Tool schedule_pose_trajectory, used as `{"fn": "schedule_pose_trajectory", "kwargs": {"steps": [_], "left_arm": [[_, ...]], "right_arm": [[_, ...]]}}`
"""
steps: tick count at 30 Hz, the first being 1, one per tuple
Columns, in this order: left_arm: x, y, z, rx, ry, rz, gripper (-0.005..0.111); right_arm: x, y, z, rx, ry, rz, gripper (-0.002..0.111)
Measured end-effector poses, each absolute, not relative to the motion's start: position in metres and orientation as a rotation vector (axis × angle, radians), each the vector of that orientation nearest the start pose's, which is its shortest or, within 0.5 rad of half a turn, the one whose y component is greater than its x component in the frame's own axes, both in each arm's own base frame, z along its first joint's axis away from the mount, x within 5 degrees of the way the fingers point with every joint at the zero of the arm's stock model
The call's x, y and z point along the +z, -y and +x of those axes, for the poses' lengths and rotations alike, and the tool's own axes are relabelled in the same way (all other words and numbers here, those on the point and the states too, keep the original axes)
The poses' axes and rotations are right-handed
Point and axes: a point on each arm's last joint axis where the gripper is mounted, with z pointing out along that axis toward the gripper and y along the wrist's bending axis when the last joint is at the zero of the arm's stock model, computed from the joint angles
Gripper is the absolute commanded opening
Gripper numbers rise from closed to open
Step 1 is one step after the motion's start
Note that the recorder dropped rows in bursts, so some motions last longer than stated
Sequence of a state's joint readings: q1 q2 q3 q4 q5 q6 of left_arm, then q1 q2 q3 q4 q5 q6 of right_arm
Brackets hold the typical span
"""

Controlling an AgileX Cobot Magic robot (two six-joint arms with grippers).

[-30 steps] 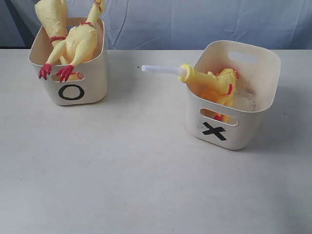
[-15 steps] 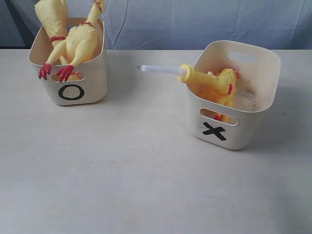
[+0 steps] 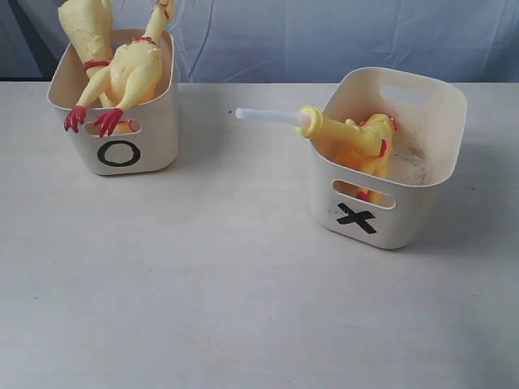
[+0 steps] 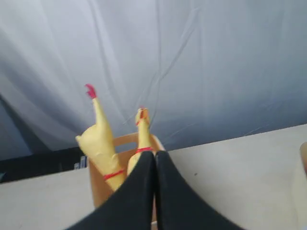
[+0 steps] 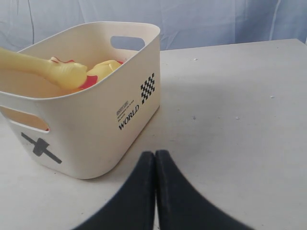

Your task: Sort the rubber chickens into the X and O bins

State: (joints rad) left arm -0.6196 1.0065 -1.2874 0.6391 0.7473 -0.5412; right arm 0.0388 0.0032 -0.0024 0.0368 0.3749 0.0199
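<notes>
O bin [image 3: 122, 134]: a cream tub with a black O on its near wall, standing at the far left of the desk [image 3: 203, 284].
Pale chicken [image 3: 85, 28]: stands upright in the far-left part of the O bin. It rises well above the rim and has a red ring around it.
Second chicken [image 3: 134, 73]: lies in the O bin just right of the pale one and touches it. Its neck points up and away, and red feet hang over the near rim above the slot handle.
X bin [image 3: 405, 211]: a matching cream tub on the right of the desk, well apart from the O bin. A black X sits under the slot handle on its near wall, and one side wall carries a checker mark and the word WORLD.
Tubed chicken [image 3: 361, 142]: a deeper yellow one, lying inside the X bin against its left wall.
White tube [image 3: 268, 117]: sticks out from this chicken over the left rim, pointing left above the desk.
Left pincer [image 4: 154, 154]: its black fingers are pressed together with nothing between them. It faces the O bin and its two chickens.
Right pincer [image 5: 154, 154]: its fingers are together and empty, low over the desk, near the X bin and clear of it.
Cloth [image 3: 324, 32]: a pale blue, wrinkled sheet hanging behind the far edge of the desk.
</notes>
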Motion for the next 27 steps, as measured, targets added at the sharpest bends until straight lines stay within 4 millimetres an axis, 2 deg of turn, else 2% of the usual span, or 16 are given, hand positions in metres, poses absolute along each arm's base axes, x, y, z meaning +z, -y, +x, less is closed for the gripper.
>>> {"fn": "schedule_pose_trajectory", "kwargs": {"steps": [4,12,19,22,24,27], "left_arm": [[0.450,0.051,0.164,-0.040,-1.804,0.152,0.000],[0.405,0.018,0.127,-0.022,-1.652,0.092,0.000],[0.359,0.003,0.094,-0.010,-1.635,0.032,0.000],[0.333,-0.005,0.072,0.001,-1.608,-0.037,0.000],[0.323,-0.011,0.061,0.046,-1.580,-0.091,0.000],[0.317,-0.015,0.057,0.096,-1.566,-0.151,0.000]], "right_arm": [[0.180,-0.003,0.053,0.077,-1.860,0.005,0.000],[0.180,-0.003,0.053,0.077,-1.860,0.005,0.000],[0.180,-0.003,0.053,0.077,-1.860,0.005,0.000],[0.180,-0.003,0.053,0.077,-1.860,0.005,0.000],[0.180,-0.003,0.053,0.077,-1.860,0.005,0.000],[0.180,-0.003,0.053,0.077,-1.860,0.005,0.000]]}}
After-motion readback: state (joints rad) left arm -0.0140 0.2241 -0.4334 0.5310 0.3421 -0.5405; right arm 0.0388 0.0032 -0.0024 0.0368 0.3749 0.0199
